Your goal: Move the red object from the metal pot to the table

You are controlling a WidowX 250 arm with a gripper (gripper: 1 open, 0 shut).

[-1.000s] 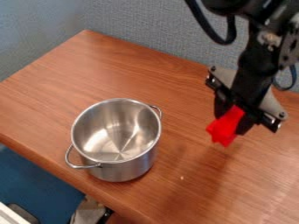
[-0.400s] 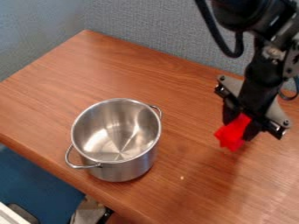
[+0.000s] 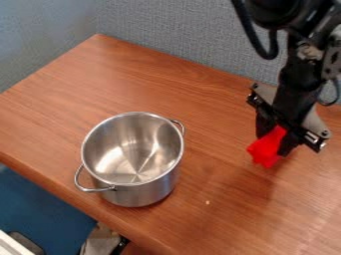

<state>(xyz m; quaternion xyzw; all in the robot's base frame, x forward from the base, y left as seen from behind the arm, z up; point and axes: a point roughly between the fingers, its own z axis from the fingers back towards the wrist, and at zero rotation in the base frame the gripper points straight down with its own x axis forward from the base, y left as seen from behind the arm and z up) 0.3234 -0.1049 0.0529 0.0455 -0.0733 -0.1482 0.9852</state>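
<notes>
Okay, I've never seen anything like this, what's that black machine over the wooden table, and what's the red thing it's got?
It's a single robot arm, filmed by one camera looking down at the table from an angle. At the arm's tip is a black pincer pointing down, closed on a small red object, which is low over the wood on the right; whether it touches yet is unclear. To the left stands a shiny metal pot with small loop handles. Its inside looks empty, so the red piece is already out of it.
</notes>
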